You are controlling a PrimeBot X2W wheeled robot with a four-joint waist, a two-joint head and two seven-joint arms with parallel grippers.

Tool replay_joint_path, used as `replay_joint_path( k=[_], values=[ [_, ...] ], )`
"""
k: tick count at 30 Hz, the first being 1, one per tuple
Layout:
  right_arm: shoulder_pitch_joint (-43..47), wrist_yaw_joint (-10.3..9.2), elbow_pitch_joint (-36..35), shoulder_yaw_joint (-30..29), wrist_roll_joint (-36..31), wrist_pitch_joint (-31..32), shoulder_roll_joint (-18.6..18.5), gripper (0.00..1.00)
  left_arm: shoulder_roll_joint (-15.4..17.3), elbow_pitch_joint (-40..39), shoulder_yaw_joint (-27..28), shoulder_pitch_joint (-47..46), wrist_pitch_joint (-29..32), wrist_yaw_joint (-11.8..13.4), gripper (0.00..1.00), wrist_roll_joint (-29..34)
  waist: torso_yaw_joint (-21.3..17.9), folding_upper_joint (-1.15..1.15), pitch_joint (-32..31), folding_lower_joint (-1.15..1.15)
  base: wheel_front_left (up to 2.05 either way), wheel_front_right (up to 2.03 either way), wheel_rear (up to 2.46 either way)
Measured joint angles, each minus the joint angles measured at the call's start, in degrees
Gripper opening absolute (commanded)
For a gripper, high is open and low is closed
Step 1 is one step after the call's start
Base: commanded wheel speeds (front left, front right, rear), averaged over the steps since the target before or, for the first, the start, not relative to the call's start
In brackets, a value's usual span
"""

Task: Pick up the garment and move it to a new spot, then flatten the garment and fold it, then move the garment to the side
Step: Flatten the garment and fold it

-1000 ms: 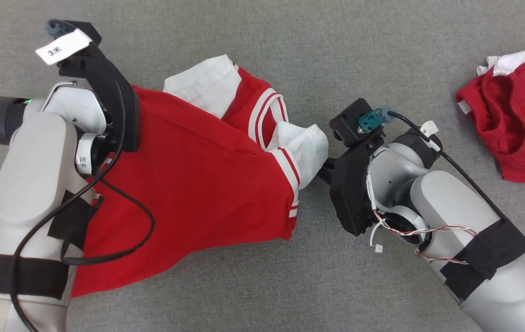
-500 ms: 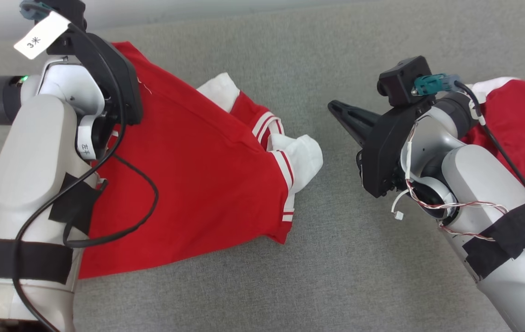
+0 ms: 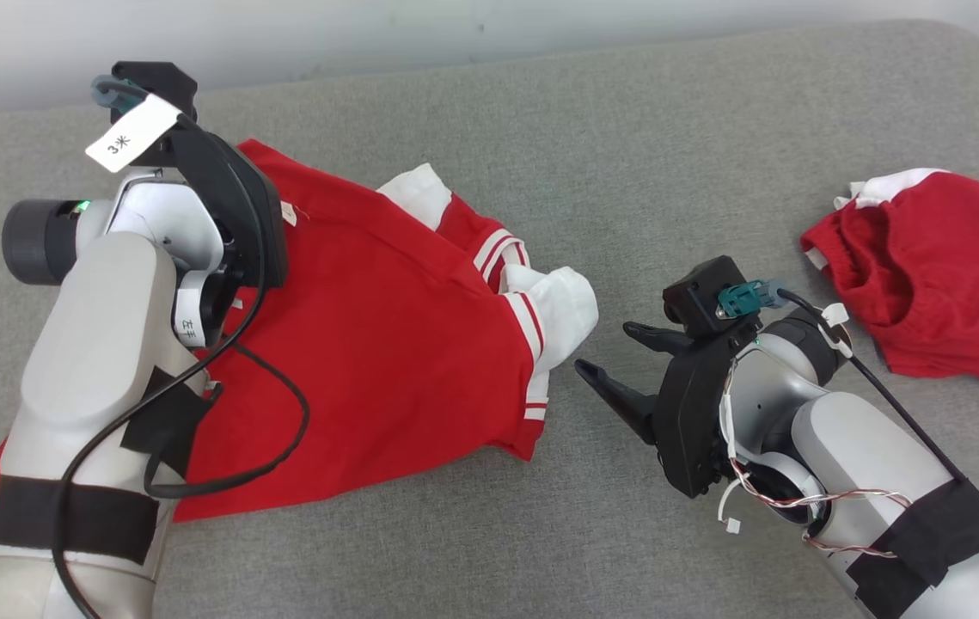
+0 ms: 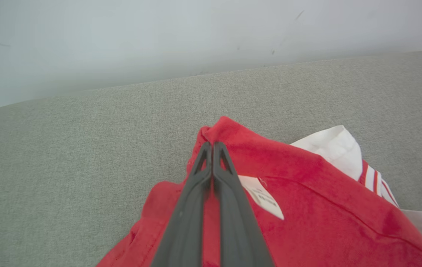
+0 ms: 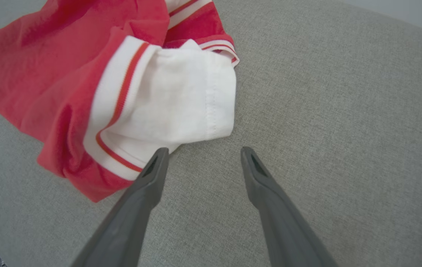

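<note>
At the far left corner of the grey padded surface (image 3: pixel 712 155), the left fingers (image 4: pixel 211 148) are pressed tight together, pinching a raised fold at the edge of the red shirt (image 4: pixel 307 185), close to a white sewn-in label (image 4: pixel 262 196). The left forearm (image 3: pixel 94 344) reaches up from the lower left and lies over the shirt's left half, its black wrist mount covering the fingers in the head view. The right fingers (image 5: pixel 155 167) are spread wide and hold nothing; their tips hover just beside the shirt's white sleeve (image 5: pixel 173 96), one tip close to the striped cuff, though contact cannot be told. The right arm (image 3: pixel 850 447) comes in from the lower right, its fingers (image 3: pixel 614 394) pointing left toward that sleeve. The red shirt (image 3: pixel 386 344) lies crumpled across the left and middle of the surface, its white sleeves and red-and-white striped trim bunched on its right side. A second red garment (image 3: pixel 945 275) with white trim sits in a heap well apart at the right edge. Behind the surface runs a pale wall (image 4: pixel 122 37).
</note>
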Motion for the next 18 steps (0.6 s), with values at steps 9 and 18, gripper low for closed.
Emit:
replay_joint_path(
  k=[9,18],
  values=[
    [-4.3,-0.07,0.9,0.2,-2.3,-0.1,-0.4,1.00,-1.3,-0.9,-1.2,-0.5,-0.3,-0.1,0.00,0.0,1.6,0.00,3.4,0.01,0.00,0.00,0.00],
    [-5.4,-0.04,3.1,0.8,-1.9,-0.1,0.3,1.00,-1.7,-1.0,-1.4,-1.9,-0.7,-0.5,0.00,0.0,3.9,0.00,6.4,0.01,0.00,0.00,0.00]
  ],
)
